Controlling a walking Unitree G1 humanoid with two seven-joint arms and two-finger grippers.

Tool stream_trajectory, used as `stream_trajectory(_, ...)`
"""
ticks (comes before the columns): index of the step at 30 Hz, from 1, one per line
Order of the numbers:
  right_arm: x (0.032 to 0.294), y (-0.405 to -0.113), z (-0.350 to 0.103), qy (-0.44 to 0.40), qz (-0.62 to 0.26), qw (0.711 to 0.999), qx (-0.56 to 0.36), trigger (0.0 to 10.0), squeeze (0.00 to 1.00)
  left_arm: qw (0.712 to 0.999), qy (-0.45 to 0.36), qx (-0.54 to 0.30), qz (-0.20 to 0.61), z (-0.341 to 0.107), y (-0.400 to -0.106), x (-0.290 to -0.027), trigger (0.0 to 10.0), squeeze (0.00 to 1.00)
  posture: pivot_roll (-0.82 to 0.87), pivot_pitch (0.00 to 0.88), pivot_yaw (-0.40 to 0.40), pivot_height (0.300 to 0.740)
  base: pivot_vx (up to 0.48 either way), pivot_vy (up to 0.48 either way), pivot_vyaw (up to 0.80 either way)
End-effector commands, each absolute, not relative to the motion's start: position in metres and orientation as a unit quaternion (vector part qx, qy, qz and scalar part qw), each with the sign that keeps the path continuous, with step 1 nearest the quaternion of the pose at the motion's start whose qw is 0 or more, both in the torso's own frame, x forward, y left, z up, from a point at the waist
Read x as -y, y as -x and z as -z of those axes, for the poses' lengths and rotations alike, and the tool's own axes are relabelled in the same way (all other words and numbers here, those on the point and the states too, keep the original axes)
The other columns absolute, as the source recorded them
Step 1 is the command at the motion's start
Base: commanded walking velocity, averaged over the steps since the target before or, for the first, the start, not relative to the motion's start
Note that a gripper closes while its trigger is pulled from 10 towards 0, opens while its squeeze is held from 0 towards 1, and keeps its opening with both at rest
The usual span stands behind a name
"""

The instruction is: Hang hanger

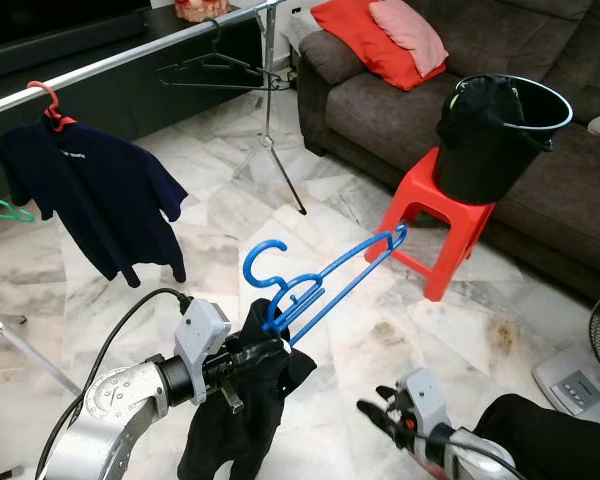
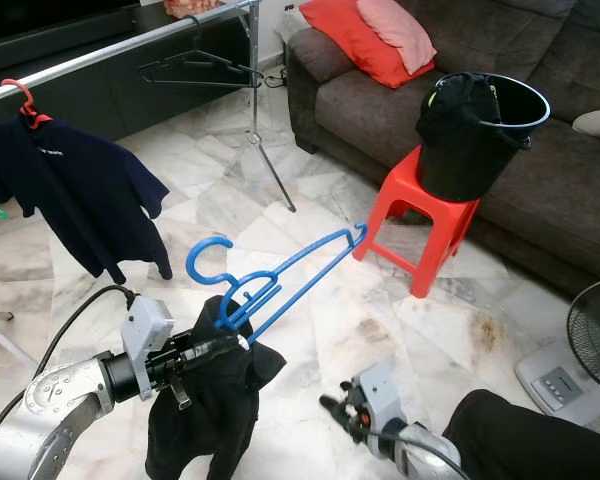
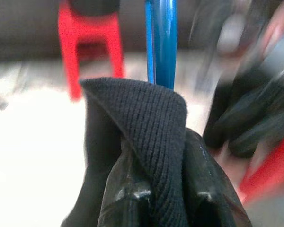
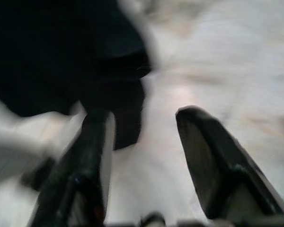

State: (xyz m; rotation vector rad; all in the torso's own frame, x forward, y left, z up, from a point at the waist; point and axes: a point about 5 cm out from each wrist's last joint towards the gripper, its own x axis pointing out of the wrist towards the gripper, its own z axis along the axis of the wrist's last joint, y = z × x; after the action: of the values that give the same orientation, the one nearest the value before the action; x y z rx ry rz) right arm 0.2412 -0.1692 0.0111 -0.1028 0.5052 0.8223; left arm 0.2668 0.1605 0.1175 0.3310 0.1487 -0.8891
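Left hand grasps a dark garment with a blue hanger above the marble floor.

A grey sofa (image 1: 540, 110) stands behind; a long metal rail (image 1: 130, 60) crosses the room, carrying a navy shirt (image 1: 95, 195) on a red hanger and one black hanger (image 1: 220, 72). A black bucket (image 1: 495, 135) sits on a red stool (image 1: 435, 225). The black garment (image 1: 245, 410) hangs from the left hand (image 1: 255, 352), clenched on its fabric; the blue hanger (image 1: 315, 285) points up toward the stool. The right hand (image 1: 380, 412) is low, fingers released and apart.
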Motion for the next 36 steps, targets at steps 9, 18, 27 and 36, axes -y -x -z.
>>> stream_trajectory(9, 0.173, -0.206, -0.077, 0.084, -0.577, 0.783, -0.216, 10.0, 0.0, 0.87, -0.252, -0.127, 0.406, -0.088, -0.266, -0.164, 10.0, 0.0, 0.01, 0.167, -0.05, 0.74, 0.0, 0.0, 0.0)
stream_trajectory(18, 0.203, -0.244, -0.105, 0.191, -0.54, 0.796, -0.195, 10.0, 0.0, 0.811, -0.299, -0.152, 0.48, -0.083, -0.257, -0.158, 10.0, 0.0, 0.01, 0.153, -0.039, 0.74, 0.0, 0.0, 0.0)
stream_trajectory(27, 0.219, -0.267, -0.125, 0.21, -0.522, 0.809, -0.173, 10.0, 0.0, 0.75, -0.309, -0.206, 0.547, -0.083, -0.239, -0.159, 10.0, 0.0, 0.03, 0.146, -0.035, 0.74, 0.0, 0.0, 0.0)
stream_trajectory(36, 0.201, -0.271, -0.126, 0.161, -0.569, 0.797, -0.124, 10.0, 0.0, 0.718, -0.313, -0.222, 0.58, -0.097, -0.24, -0.145, 10.0, 0.0, 0.05, 0.152, -0.046, 0.74, 0.0, 0.0, 0.0)
